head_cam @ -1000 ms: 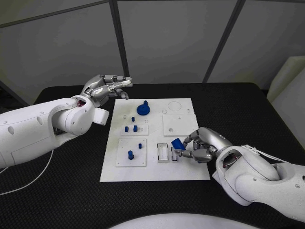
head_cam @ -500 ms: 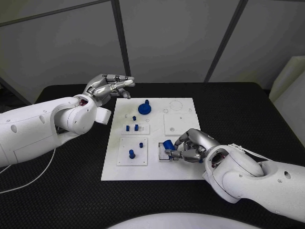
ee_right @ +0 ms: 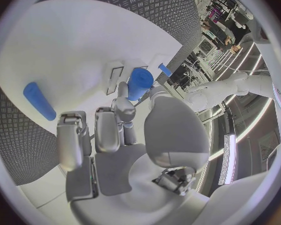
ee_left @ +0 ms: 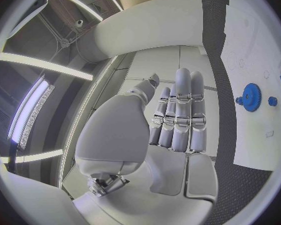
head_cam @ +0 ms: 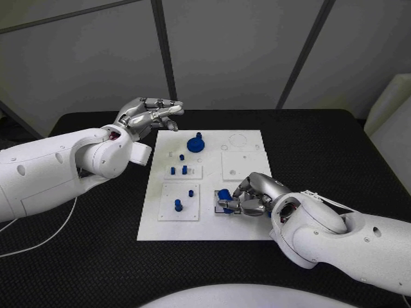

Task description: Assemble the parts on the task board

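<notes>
**Right robot hand holds blue part over slotted fixture**

Right robot hand point(head_cam: 250, 197) is low over the near-right area of the task board point(head_cam: 205, 224), fingers closed on a blue part point(head_cam: 225, 194). In the right wrist view the part point(ee_right: 139, 83) reads as a short cylinder pinched at the fingertips, its long axis pointing away from the palm toward a small slotted fixture point(ee_right: 115, 78) on the board. So the target lies just ahead of and under the part; likely next: line up w/ the slot and press in. Can't tell if the part already touches the fixture.

Left robot hand point(head_cam: 148, 116) hovers off the far-left corner of the board, above the table point(head_cam: 335, 147), fingers loosely extended, holding nothing. Right hand is clearly nearer the work.

What sits where on the board:
- blue gear point(head_cam: 195, 144) at far end, w/ knob
- two small blue pegs point(head_cam: 178, 171) upright in a mid-left block
- two blue pegs point(head_cam: 178, 205) upright in near-left block
- a loose blue rod point(ee_right: 38, 100) lying flat in the right wrist view
</notes>
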Tool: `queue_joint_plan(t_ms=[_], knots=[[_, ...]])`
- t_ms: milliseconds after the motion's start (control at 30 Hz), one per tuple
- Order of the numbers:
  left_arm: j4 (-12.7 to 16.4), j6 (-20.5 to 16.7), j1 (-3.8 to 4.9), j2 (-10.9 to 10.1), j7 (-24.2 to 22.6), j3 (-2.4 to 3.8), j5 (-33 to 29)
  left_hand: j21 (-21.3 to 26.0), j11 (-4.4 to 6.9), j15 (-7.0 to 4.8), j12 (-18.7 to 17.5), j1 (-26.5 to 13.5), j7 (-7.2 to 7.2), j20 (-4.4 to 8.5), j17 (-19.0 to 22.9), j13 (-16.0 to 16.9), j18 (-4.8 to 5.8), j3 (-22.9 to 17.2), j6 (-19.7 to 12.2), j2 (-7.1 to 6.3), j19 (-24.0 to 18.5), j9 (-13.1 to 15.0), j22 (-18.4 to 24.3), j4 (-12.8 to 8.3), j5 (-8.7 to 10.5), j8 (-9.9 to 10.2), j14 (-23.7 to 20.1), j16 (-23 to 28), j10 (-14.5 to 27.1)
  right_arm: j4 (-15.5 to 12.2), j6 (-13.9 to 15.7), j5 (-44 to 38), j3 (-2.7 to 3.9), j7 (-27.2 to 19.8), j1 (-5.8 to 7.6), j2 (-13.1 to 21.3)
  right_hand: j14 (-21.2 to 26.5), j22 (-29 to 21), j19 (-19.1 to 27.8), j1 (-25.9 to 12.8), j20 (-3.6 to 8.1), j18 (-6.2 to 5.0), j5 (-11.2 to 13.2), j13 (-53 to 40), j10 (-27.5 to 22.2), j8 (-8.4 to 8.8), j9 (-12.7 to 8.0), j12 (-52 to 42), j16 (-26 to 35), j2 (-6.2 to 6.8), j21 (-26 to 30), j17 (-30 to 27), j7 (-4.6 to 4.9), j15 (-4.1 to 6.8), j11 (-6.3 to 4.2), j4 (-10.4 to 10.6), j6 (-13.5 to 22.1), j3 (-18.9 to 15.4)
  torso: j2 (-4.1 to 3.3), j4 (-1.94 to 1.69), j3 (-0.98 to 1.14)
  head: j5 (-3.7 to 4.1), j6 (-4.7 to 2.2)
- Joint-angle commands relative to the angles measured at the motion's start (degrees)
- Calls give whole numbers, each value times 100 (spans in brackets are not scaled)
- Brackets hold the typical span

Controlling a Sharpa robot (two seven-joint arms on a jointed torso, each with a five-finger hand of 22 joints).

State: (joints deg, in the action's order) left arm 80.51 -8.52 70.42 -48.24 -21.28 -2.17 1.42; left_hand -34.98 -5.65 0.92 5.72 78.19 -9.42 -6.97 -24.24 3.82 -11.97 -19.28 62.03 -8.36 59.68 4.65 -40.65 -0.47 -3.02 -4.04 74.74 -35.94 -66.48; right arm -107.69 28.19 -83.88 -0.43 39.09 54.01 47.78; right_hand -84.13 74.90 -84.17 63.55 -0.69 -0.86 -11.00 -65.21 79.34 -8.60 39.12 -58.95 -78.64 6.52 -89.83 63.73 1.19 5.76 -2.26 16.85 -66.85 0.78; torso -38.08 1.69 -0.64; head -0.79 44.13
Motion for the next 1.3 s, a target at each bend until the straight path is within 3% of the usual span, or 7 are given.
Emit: queue_joint_plan(t_ms=[33, 167, 600, 733, 767, 833, 1300], knots=[[16, 63, 9, 1, -9, 5, -14, 20, -9, -2, -15, 11, 6, -6, -8, 4, 154, 43, -33, 38, 45, -8, 9, 0, 19, 24, 19, 34, 43, 7, -93, -110, 4, 89, 9, -21, -141, 1510, -583, -200, 41, 86, 422, -6, 15, 61, 41, 19, 33, 66, -17, -17, 29, 42, -22, 7, 18, -56, 2, 3, -3, -9, 5], [21, 71, 9, 1, -5, 5, -14, 20, -9, -2, -15, 11, 6, -6, -8, 4, 154, 43, -33, 38, 45, -8, 9, 0, 19, 24, 19, 34, 43, 31, -54, -117, 4, 114, 9, -37, -135, 1510, -583, -398, 37, 86, 776, 30, -12, 95, 106, 96, 53, 163, -17, -45, 37, 39, -14, 14, 33, -92, 1, 4, -3, -11, 7], [29, 93, 10, -13, 6, 5, -14, 27, -11, 0, -17, 11, 5, -6, -9, 3, 154, 53, -39, 46, 49, -9, 15, 3, 18, 26, 18, 39, 49, 58, 77, -234, 4, 120, 9, -50, -122, 1510, -583, -670, 21, 86, 802, 353, -190, 184, 258, 588, 99, 113, -17, -86, 67, 15, 12, 5, 100, -687, 0, 6, 1, -21, 9], [30, 93, 10, -18, 9, 5, -14, 27, -11, 0, -17, 11, 5, -6, -9, 3, 154, 53, -39, 46, 49, -9, 15, 3, 18, 26, 18, 39, 49, 12, 47, -244, 3, 37, 9, -37, -128, 1510, -583, -211, 18, 86, 731, 292, -135, 189, 347, 522, 103, 5, -17, -79, 56, 19, 4, -37, 68, -642, -1, 8, 3, -27, 14], [31, 93, 10, -20, 10, 5, -14, 27, -11, 0, -17, 11, 5, -6, -9, 3, 154, 53, -39, 46, 49, -9, 15, 3, 18, 26, 18, 39, 49, -3, 29, -246, 3, 11, 8, -33, -128, 1510, -583, 139, 27, 86, 404, 274, -122, 195, 375, 505, 107, -42, -17, -81, 47, 27, -2, -174, 67, -557, 1, 11, 2, -30, 14], [31, 92, 10, -22, 13, 5, -14, 27, -11, 0, -17, 11, 5, -6, -9, 3, 154, 53, -39, 46, 49, -9, 15, 3, 18, 26, 18, 39, 49, -26, -5, -255, 3, -21, 8, -25, -130, 1510, -583, 457, 31, 86, 264, 255, -111, 201, 413, 491, 107, -32, -17, -74, 45, 31, -8, -306, 62, -537, 2, 11, 2, -31, 19], [32, 91, 10, -33, 25, 5, -14, 31, -11, 0, -19, 15, 5, -7, -9, 3, 154, 57, -42, 51, 50, -10, 17, 2, 18, 26, 17, 42, 52, -7, 3, -522, 3, 53, 8, -42, -144, 1510, -583, 1224, 57, 86, 279, 45, 24, 191, 583, 244, 83, -220, -17, -1, -7, 63, -56, -736, -62, -552, 3, 4, 2, -33, 29]])
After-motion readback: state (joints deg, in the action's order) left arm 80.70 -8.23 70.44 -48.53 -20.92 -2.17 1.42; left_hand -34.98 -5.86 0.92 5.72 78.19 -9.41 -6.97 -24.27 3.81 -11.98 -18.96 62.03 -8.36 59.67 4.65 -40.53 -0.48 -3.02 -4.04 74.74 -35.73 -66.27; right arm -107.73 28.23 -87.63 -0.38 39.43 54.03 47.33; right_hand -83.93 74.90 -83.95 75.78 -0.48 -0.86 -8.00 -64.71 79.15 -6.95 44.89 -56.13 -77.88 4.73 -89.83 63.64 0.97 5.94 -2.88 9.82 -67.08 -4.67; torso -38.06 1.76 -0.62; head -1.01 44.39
